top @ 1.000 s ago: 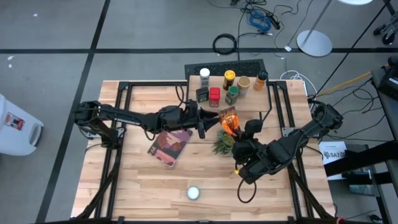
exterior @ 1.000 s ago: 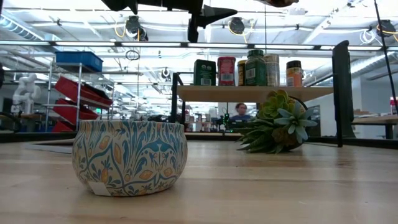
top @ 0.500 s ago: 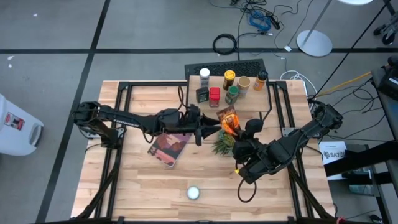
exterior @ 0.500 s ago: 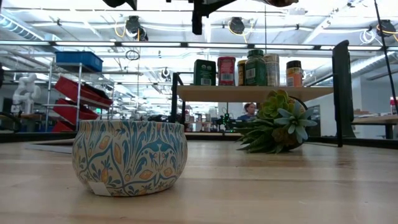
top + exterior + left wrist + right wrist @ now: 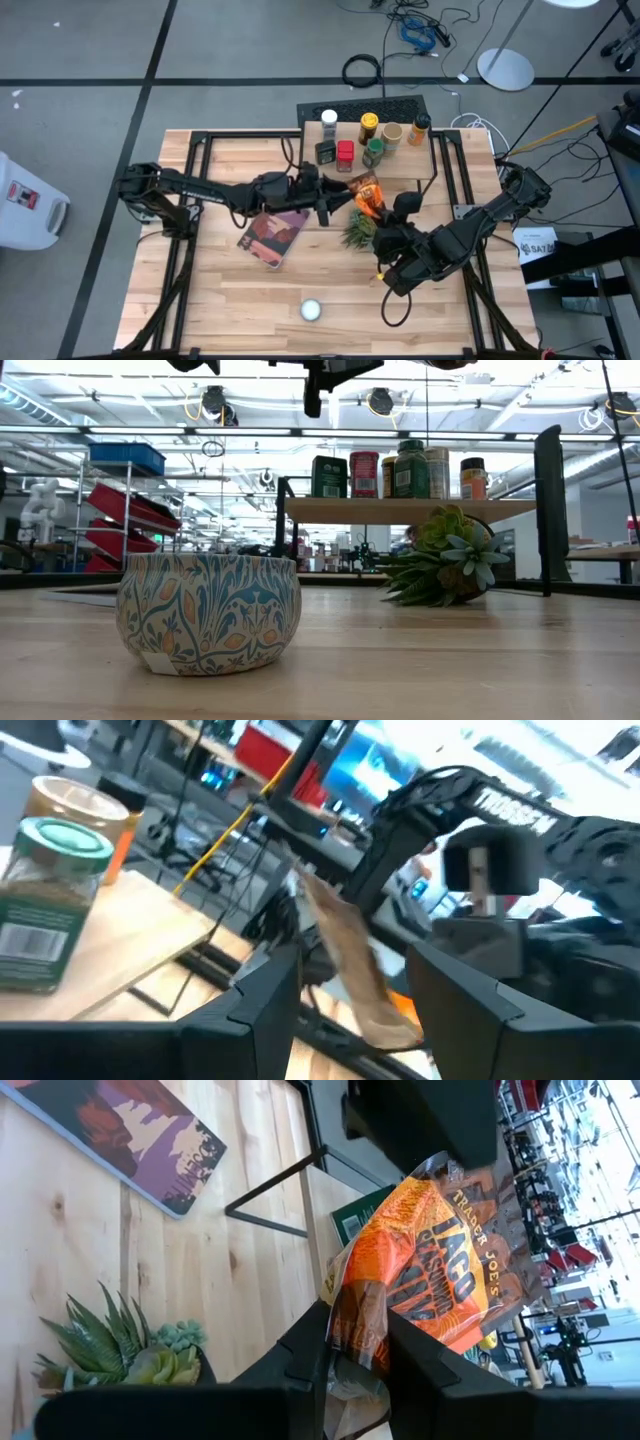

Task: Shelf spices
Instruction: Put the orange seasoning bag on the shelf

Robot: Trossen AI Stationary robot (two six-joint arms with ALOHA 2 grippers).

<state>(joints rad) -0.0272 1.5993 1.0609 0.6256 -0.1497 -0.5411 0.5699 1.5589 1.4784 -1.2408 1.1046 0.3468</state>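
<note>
While the flat orange foil packet of taco seasoning (image 5: 430, 1285) hangs above the table, pinched at one corner between the right gripper (image 5: 355, 1345) fingers, it sits just in front of the raised light-wood shelf board on its black metal frame (image 5: 400, 150). Grip is at the packet's edge, jaws narrowly closed on it; a thin floppy pouch offers little else to hold, which probably explains the corner pinch.

Left gripper (image 5: 350, 1005) faces the same packet from the other side, jaws standing apart with the packet's edge-on tan side between and just beyond them (not touching, as far as the left wrist view shows). Looks like a handover or a two-handed steadying being set up: the left arm reaches across from its side of the table, so it has the straighter line to the shelf.

Six spice containers already stand on the shelf: white-capped jar (image 5: 329, 120), dark tin (image 5: 326, 152), red tin (image 5: 345, 153), green-lidded jar (image 5: 373, 150), yellow-lidded jar (image 5: 369, 124), tan-lidded jar (image 5: 392, 133), with a black-capped orange bottle (image 5: 419, 128) at the right end. They cluster toward the shelf's middle.

Green potted succulent (image 5: 358, 230) lies directly under the packet; maroon picture book (image 5: 273, 235) rests flat beneath the left arm. Patterned round tin (image 5: 208, 612) sits alone near the table's front edge, still unshelved.
</note>
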